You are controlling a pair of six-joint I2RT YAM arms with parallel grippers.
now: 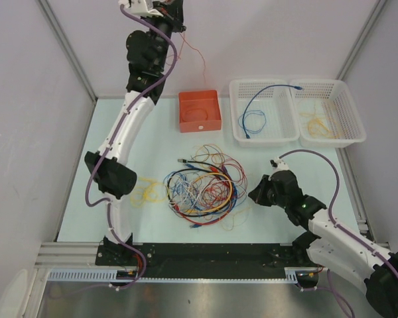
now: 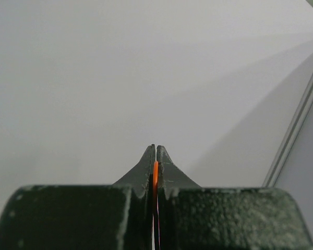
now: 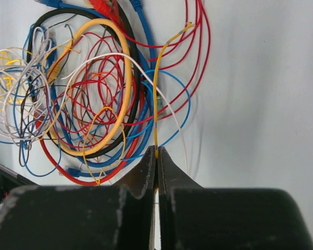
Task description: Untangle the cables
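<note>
- Top external: your cables (image 1: 202,185) lie in a tangled heap in the middle of the table (image 1: 152,136), between both arms.
- Left wrist: your left gripper (image 2: 155,151), raised high against the back wall, is pinched closed on a thin orange wire (image 2: 155,174).
- Right wrist: your right gripper (image 3: 156,152) is clamped on a yellow wire (image 3: 156,94) at the heap's edge.

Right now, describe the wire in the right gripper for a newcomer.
Find the central tangled pile. At its right edge the right gripper pinches a yellow wire. Unlike the thick yellow loop beside it, it is thin and uncoiled.
</note>
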